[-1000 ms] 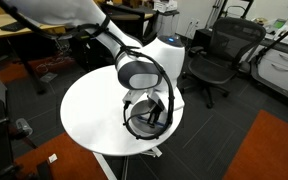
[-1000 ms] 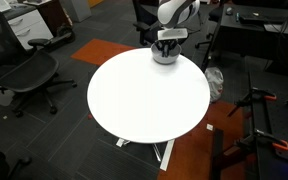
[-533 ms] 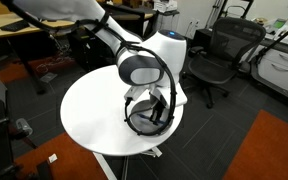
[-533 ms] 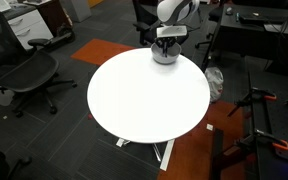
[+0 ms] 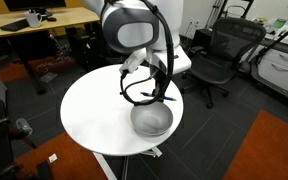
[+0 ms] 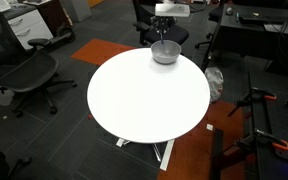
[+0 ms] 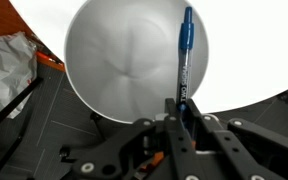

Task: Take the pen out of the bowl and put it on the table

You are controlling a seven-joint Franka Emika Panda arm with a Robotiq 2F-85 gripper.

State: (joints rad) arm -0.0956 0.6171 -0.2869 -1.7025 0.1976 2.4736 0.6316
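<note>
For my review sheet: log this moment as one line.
gripper: fingers shut on pen | pen: over bowl | bowl: empty, on table

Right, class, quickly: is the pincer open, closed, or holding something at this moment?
Pincer: closed on the pen, holding it above the bowl.

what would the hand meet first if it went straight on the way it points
Probably the bowl: the hand points down over it, shut on the pen, so the pen's tip would touch the bowl's inside first.
</note>
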